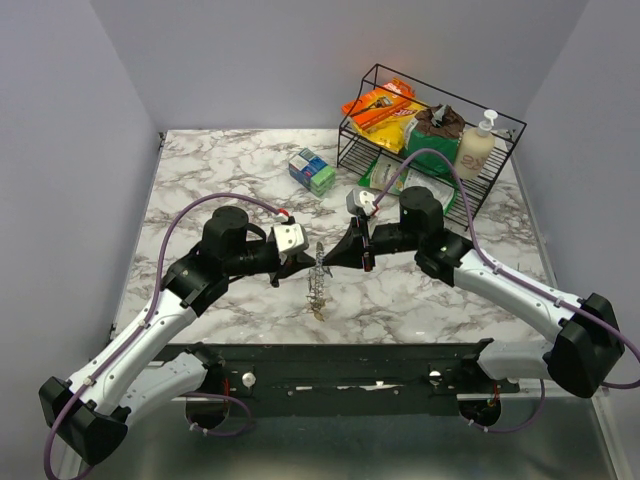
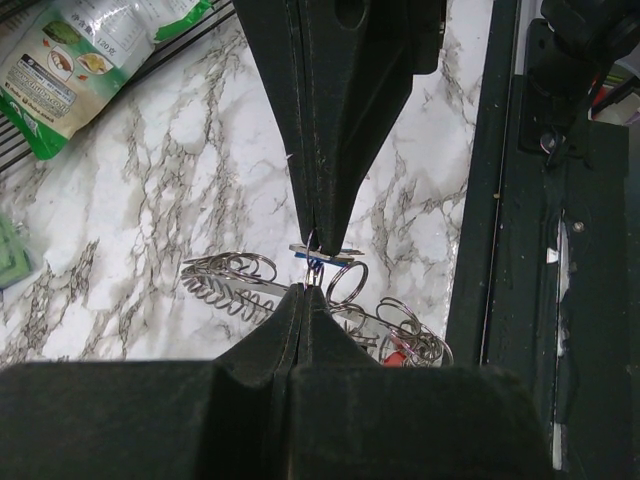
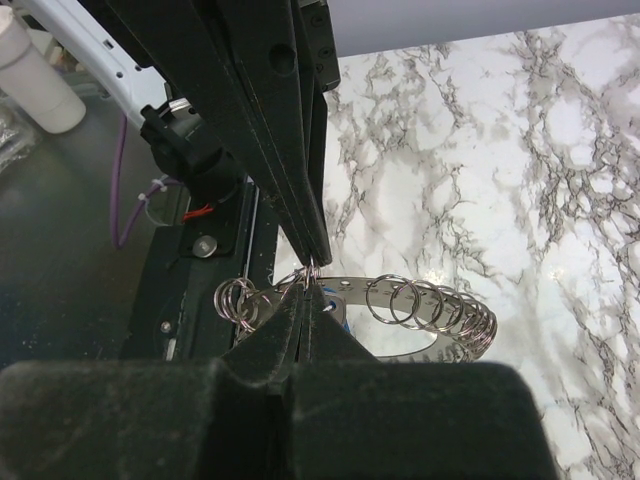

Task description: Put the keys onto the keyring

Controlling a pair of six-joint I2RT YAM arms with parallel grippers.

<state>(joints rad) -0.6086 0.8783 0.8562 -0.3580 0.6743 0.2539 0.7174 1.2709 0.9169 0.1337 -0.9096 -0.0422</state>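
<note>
The keyring (image 1: 319,290) is a silvery band strung with several wire rings, hanging between my two grippers well above the marble table (image 1: 220,170). It shows in the left wrist view (image 2: 232,279) and the right wrist view (image 3: 430,304). My left gripper (image 1: 307,265) (image 2: 305,291) is shut on one small ring of it. My right gripper (image 1: 334,258) (image 3: 308,290) is shut, tip to tip with the left one, seemingly on the blue key (image 2: 326,251) (image 3: 338,314). A red key head (image 2: 395,353) hangs among the rings. The black and yellow keys are hidden.
A black wire rack (image 1: 500,125) at the back right holds snack packets (image 1: 380,105) and a soap bottle (image 1: 477,145). A green and blue box (image 1: 312,170) stands behind the grippers. The black mounting rail (image 1: 340,362) runs along the near edge.
</note>
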